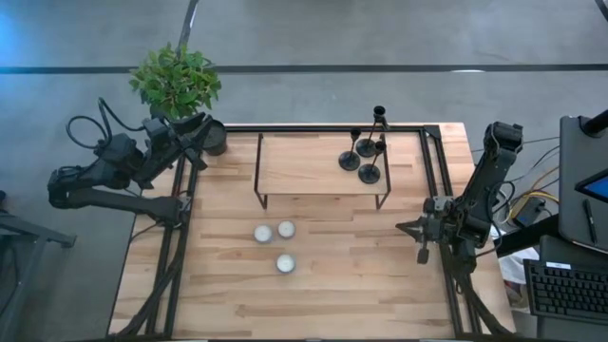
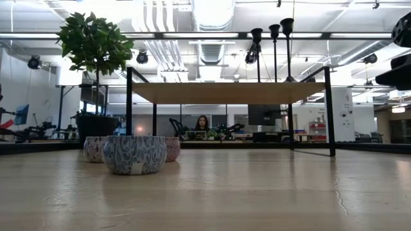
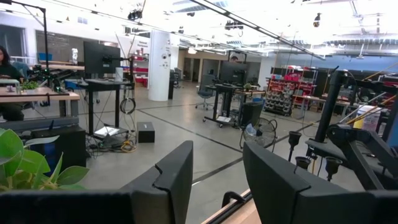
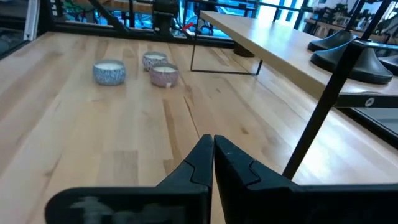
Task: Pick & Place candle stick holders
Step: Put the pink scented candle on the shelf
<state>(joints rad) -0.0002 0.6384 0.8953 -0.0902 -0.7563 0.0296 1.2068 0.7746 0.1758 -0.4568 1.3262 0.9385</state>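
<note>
Your right gripper (image 1: pixel 422 249), pinched shut and empty, sits at the table's (image 1: pixel 332 304) three-o'clock edge; left gripper (image 3: pixel 214 180) stands narrowly parted at ten o'clock.

The right gripper (image 1: pixel 423 237) hangs at the table's (image 1: pixel 361 285) right edge. Left of it, well apart, three candles (image 1: pixel 274 243) lie together. Beyond it stands a raised shelf (image 1: pixel 304 166), with three candle stick holders (image 1: pixel 367 152) on the shelf end nearest the gripper.
</note>
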